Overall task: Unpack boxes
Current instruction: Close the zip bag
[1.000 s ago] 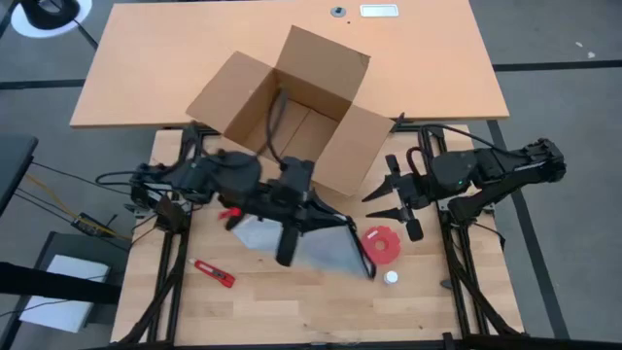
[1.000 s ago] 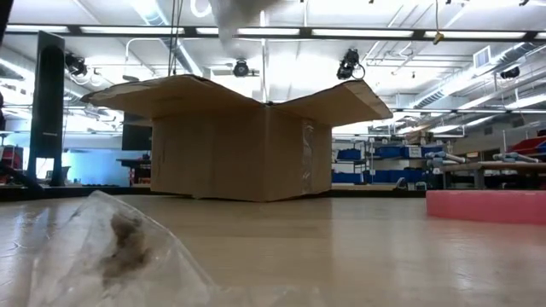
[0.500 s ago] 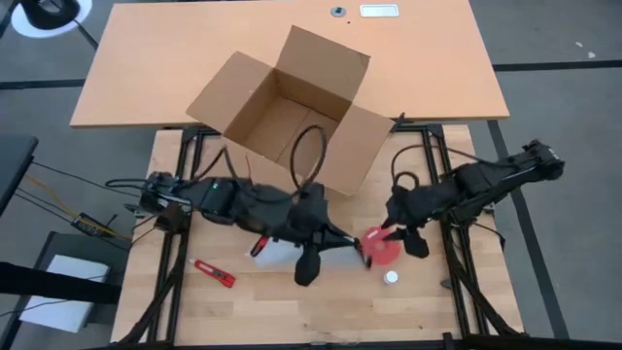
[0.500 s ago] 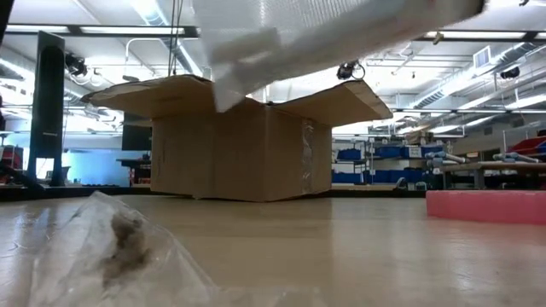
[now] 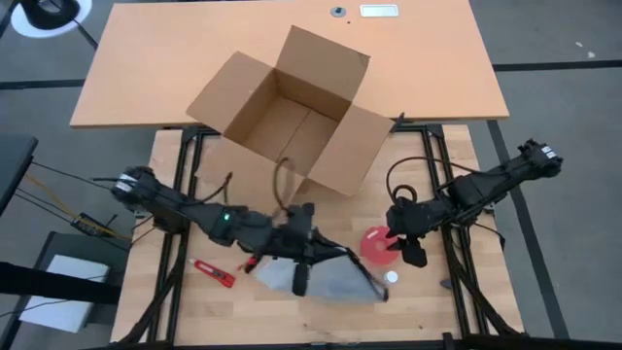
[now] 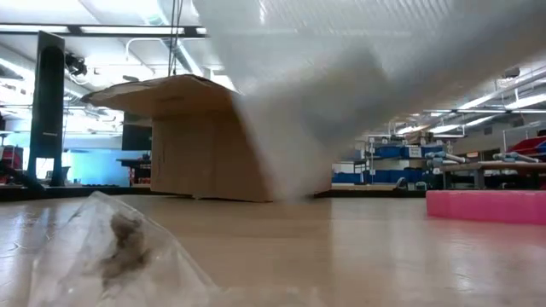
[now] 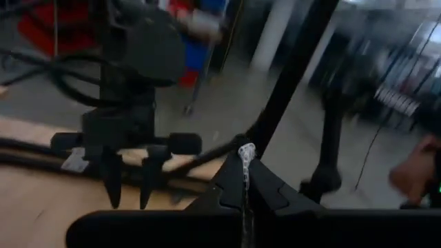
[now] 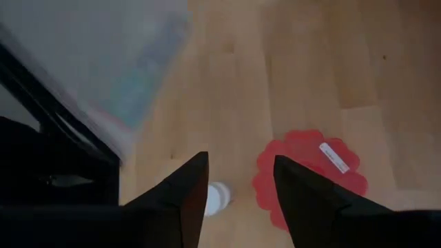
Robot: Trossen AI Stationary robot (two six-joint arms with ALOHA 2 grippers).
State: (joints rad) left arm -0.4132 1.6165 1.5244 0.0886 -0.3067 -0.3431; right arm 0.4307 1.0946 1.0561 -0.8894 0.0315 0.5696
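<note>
One clear plastic bag now out of carton, pinched in left claw above worktop middle; right claw part-open, empty, over red disc.

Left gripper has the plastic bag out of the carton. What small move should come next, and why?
Probably lower and release: the left gripper is shut on the clear plastic bag, which hangs over the wooden table, clear of the open cardboard carton.
</note>
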